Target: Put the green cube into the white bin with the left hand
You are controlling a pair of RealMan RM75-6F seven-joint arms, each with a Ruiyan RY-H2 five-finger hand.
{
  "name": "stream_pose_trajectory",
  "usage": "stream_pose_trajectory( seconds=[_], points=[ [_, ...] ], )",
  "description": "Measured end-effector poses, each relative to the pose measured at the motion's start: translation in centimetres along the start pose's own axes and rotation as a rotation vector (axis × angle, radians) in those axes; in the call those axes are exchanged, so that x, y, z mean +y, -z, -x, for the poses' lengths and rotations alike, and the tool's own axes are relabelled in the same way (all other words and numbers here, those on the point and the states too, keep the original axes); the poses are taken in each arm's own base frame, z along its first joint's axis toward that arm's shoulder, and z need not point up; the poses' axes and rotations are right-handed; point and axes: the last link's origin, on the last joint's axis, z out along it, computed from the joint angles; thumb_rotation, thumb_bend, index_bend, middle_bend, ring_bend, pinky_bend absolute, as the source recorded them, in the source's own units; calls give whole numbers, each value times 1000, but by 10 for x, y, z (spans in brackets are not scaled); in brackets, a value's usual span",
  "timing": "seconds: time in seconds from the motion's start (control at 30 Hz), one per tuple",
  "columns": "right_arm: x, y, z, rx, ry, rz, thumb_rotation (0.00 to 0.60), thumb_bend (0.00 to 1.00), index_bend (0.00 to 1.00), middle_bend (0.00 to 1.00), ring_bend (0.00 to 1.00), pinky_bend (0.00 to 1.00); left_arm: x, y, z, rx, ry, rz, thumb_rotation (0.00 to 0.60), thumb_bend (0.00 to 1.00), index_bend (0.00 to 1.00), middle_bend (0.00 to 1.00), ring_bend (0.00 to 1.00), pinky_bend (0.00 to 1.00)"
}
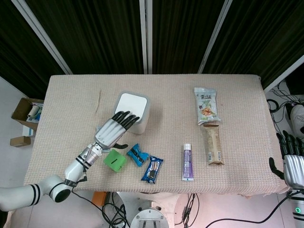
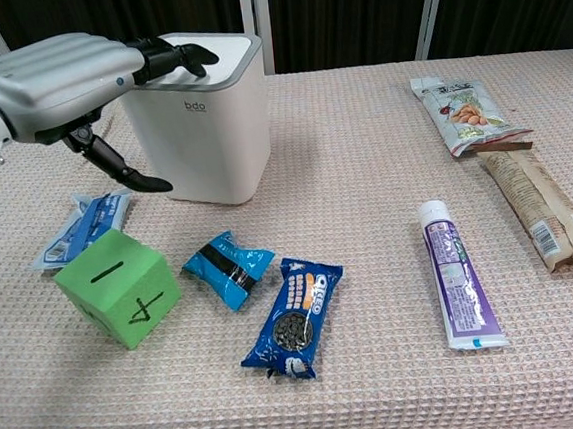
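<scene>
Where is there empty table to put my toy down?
Bare cloth lies between the white bin and the almond packet, and along the far edge behind them. It is crowded in front of the bin: the green cube, blue wrappers and Oreo pack, with the left hand above.

Blue wrappers [image 2: 227,267] crowd the green cube [image 2: 119,287], top clear.
</scene>
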Motion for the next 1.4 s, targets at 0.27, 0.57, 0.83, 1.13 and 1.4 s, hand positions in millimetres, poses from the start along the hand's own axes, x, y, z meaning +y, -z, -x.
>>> stream_pose_trajectory(
  seconds=[0.27,0.57,0.83,1.13,1.4],
  points=[
    [0,1,-1,2,-2,2,600,360,0,0,0,0,1,1,-1,3,-3,3,469,102,50,319,70,169],
    [0,1,-2,2,-7,-1,600,360,0,0,0,0,-8,14,-28,140,-35,-40,468,102,50,105,70,171],
    [1,1,-2,0,-9,2,600,360,0,0,0,0,-21,62,-36,108,-40,-93,467,103,50,110,70,171],
    [-5,-1,4,-20,-2,-13,600,360,0,0,0,0,4,103,2,-88,91,14,431,91,55,113,70,174],
    [-3,1,1,-12,7,-7,600,360,0,0,0,0,24,95,32,-179,62,143,447,96,57,114,70,174]
  ],
)
